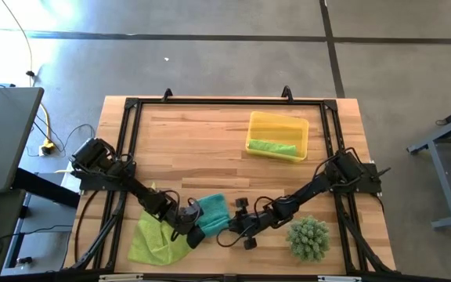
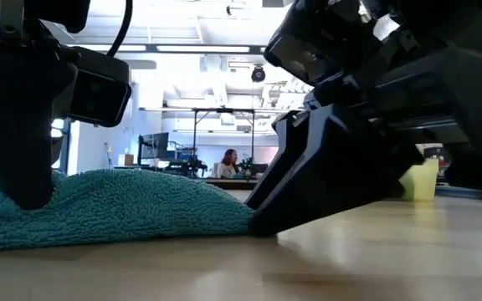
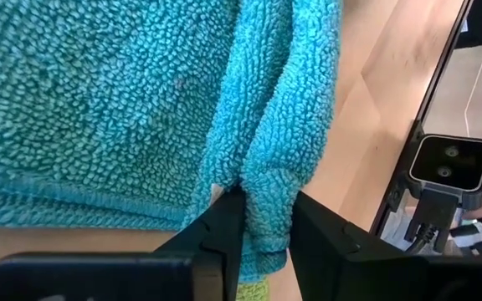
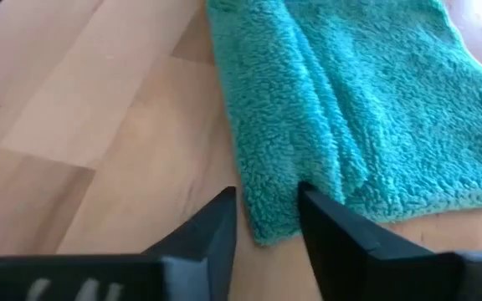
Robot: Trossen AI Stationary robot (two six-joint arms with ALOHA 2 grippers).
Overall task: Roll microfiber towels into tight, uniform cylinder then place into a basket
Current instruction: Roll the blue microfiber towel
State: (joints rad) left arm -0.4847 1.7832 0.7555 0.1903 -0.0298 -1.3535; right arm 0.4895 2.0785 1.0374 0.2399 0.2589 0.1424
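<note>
Right now you have the left hand [image 3: 266, 230] pinching a fold of the teal towel [image 1: 212, 213] at lower centre of the surface [image 1: 202, 133], while the right hand [image 4: 266, 219] closes on its opposite edge, seemingly to start a roll.

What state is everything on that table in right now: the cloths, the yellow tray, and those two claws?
teal towel: lying folded, not yet rolled, between both grippers.
lime-green towel: spread loose and crumpled near the table's front edge.
rolled lime-green towel: lying inside the basket.
basket: upright, holding one towel.
left gripper: pinching a fold of the teal towel.
right gripper: fingers straddling the teal towel's edge.
spiky plant: standing untouched.
</note>
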